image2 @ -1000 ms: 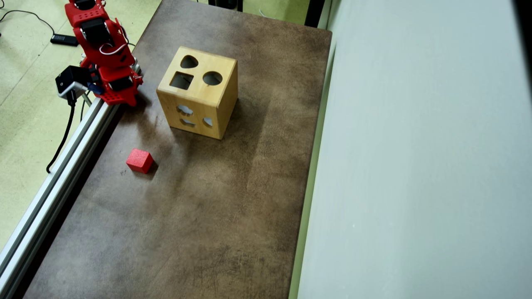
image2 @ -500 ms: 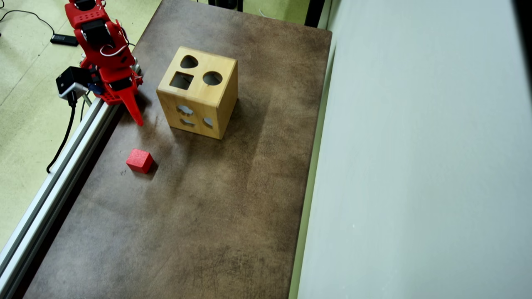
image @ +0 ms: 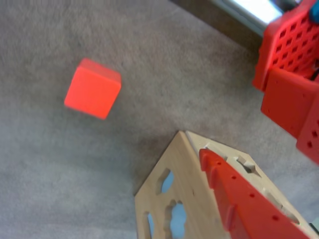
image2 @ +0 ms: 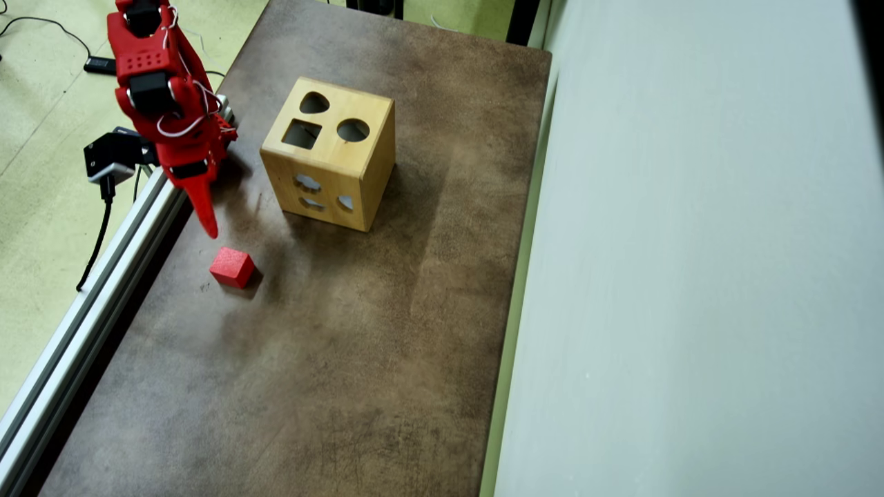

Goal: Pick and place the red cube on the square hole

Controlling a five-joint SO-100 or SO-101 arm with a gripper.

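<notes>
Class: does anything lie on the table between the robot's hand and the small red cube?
Nothing visible does. Only bare brown table separates the hand from the small matte red cube; the light wooden shape-sorter box stands off to the right.

A brown mottled surface (image2: 359, 359) has a metal rail (image2: 83, 324) along its left edge and a pale wall (image2: 690, 276) on its right.

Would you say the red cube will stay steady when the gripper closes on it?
The red cube rests flat on the table, so it should slide, not roll. Its matte faces probably grip well. It looks solid and stiff, likely light.
</notes>
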